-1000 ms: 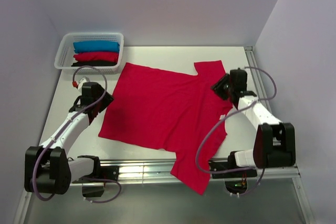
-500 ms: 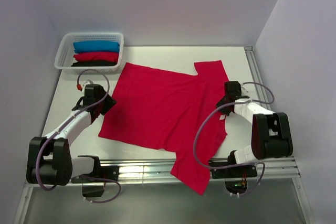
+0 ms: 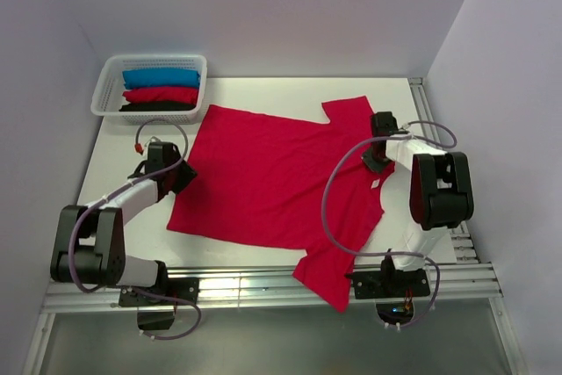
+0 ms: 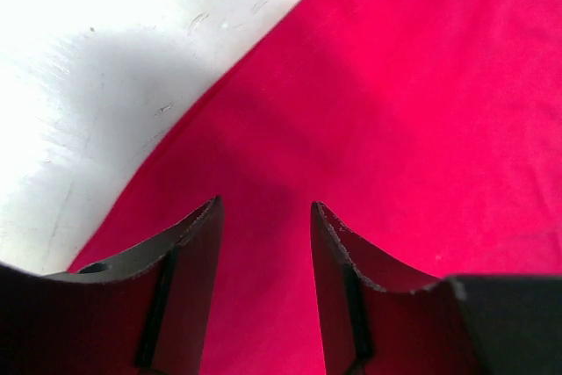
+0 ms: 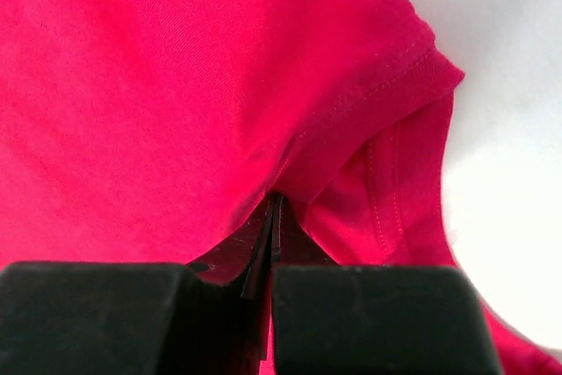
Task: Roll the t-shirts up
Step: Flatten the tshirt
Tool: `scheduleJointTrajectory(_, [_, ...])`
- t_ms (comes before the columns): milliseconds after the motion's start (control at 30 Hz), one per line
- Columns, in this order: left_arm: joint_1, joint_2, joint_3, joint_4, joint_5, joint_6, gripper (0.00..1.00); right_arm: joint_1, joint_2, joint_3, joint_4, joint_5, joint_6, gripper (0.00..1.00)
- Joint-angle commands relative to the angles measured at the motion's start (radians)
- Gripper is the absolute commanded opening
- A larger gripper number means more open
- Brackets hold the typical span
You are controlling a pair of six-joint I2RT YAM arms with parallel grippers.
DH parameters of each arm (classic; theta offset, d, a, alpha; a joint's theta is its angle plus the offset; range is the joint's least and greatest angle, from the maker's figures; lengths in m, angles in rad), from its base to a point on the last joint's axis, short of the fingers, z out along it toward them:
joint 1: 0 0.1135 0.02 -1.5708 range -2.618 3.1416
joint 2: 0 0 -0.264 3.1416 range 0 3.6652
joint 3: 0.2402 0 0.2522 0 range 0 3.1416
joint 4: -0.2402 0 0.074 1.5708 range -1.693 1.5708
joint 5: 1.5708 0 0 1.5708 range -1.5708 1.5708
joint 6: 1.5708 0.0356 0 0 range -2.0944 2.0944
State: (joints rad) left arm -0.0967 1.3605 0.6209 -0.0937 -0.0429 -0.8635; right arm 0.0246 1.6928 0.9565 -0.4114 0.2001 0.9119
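At far left the white basket [image 3: 100, 94] holds three finished rolls, blue [image 3: 161, 77], red [image 3: 161, 94] and black [image 3: 158, 106]. These are untouched.

Just inboard of it, the left gripper [image 3: 176, 173] has crept rightward over the last second and now sits at the left hem of the crimson t-shirt [image 3: 272, 182]. The left wrist view shows its fingers [image 4: 189, 243] apart, straddling red cloth right beside the bare table [image 3: 263, 94], with nothing pinched yet.

The shirt lies spread flat across the middle of the table. Its near sleeve hangs over the front rail, a little less than before, so the cloth has been tugged slightly up the table.

On the right, the right gripper [image 3: 376, 157] has dropped onto the collar area near the pale neck label [image 3: 376, 183], its arm folding back over itself. Its fingers [image 5: 255, 248] are pressed together on a fold of collar fabric.

One end appears secured and the other about to be, so the rolling itself has probably not started. The left side likely needs to close first.
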Motion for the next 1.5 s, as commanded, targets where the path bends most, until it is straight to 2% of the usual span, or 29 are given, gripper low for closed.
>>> scheduleJointTrajectory(0, [0.003,0.069,0.008,0.057,0.029,-0.029,0.49,-0.017,0.090,0.096,-0.047,0.068,0.024,0.00])
scheduleJointTrajectory(100, [0.003,0.133,0.031,0.064,0.029,-0.037,0.48,-0.050,0.137,0.163,-0.079,0.082,0.016,0.00])
scheduleJointTrajectory(333, [-0.017,0.222,0.091,0.084,0.003,-0.055,0.47,-0.112,0.251,0.330,-0.069,-0.005,-0.028,0.00])
scheduleJointTrajectory(533, [-0.054,0.298,0.172,0.072,-0.035,-0.063,0.47,-0.124,0.298,0.422,-0.003,-0.140,-0.091,0.00])
scheduleJointTrajectory(567, [-0.058,0.301,0.181,0.066,-0.043,-0.060,0.47,-0.126,0.289,0.424,0.008,-0.158,-0.103,0.01])
scheduleJointTrajectory(633, [-0.060,0.293,0.197,0.049,-0.064,-0.049,0.48,-0.127,0.256,0.400,0.046,-0.192,-0.128,0.14])
scheduleJointTrajectory(667, [-0.060,0.275,0.200,0.043,-0.072,-0.046,0.48,-0.127,0.199,0.357,0.065,-0.195,-0.133,0.22])
scheduleJointTrajectory(700, [-0.060,0.263,0.201,0.035,-0.075,-0.036,0.49,-0.127,0.170,0.337,0.078,-0.195,-0.134,0.37])
scheduleJointTrajectory(733, [-0.061,0.247,0.195,0.037,-0.075,-0.028,0.50,-0.127,0.135,0.320,0.092,-0.195,-0.151,0.41])
scheduleJointTrajectory(933, [-0.064,0.097,0.126,0.052,-0.049,0.007,0.56,-0.126,-0.103,0.229,0.034,-0.179,-0.214,0.45])
scheduleJointTrajectory(1133, [-0.064,-0.027,0.083,-0.008,-0.038,0.012,0.58,-0.117,-0.381,0.019,0.031,-0.257,-0.265,0.49])
scheduleJointTrajectory(1367, [-0.064,-0.153,-0.009,-0.099,-0.023,-0.029,0.54,-0.029,-0.657,-0.208,-0.078,-0.272,-0.275,0.47])
scheduleJointTrajectory(1467, [-0.064,-0.196,-0.042,-0.126,-0.011,-0.038,0.53,0.084,-0.764,-0.265,-0.147,-0.228,-0.236,0.46])
